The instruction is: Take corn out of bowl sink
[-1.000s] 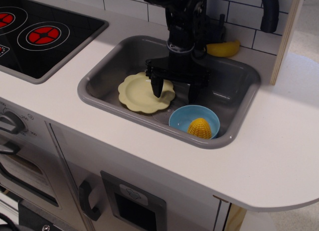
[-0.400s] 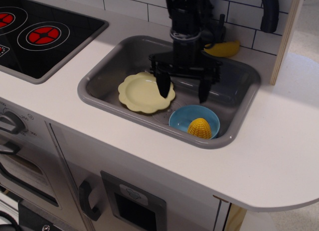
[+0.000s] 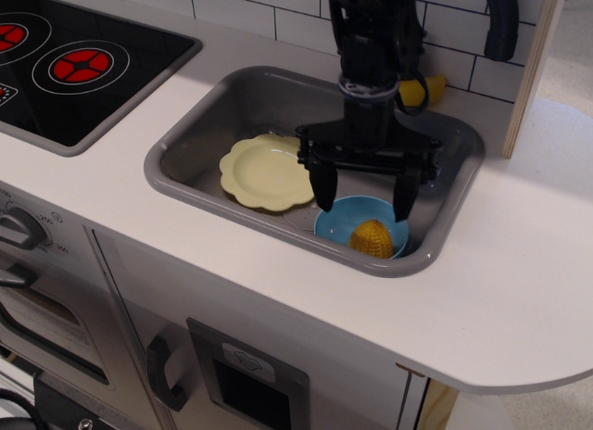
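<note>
The yellow-orange bumpy corn sits in the light blue bowl at the front right of the grey sink. My black gripper hangs open just above the bowl, its two fingers spread wide. The left fingertip is over the bowl's left rim, the right fingertip over its right rim. The corn lies just in front of and below the gap between the fingers, apart from both.
A pale yellow scalloped plate lies in the sink left of the bowl. A yellow banana rests on the back counter behind my arm. A black stovetop is at the left. A wooden panel stands at the right.
My gripper has moved right and forward from over the plate to above the bowl, still open. The corn and bowl have not moved.
</note>
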You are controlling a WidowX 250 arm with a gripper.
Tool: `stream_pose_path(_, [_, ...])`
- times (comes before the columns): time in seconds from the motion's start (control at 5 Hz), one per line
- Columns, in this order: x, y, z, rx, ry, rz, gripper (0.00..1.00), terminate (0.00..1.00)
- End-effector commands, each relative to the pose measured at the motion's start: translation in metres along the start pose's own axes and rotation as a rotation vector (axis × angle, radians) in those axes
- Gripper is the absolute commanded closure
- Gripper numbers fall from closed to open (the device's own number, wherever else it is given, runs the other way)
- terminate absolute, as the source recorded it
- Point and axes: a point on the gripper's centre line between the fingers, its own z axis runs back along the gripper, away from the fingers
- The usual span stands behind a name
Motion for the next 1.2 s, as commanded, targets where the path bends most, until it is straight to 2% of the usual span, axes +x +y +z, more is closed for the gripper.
stream_pose_path(0.0, [0.001,-0.009,0.000,0.005,-0.087,-0.008,0.00,0.00])
stream_pose_path(0.2, [-0.002,-0.009,-0.008,0.029,-0.115,-0.010,0.00,0.00])
stream_pose_path(0.6, [-0.006,-0.003,-0.010,0.028,-0.115,0.000,0.00,0.00])
stream_pose_path(1.0, [-0.003,-0.007,-0.023,0.047,-0.115,-0.003,0.00,0.00])
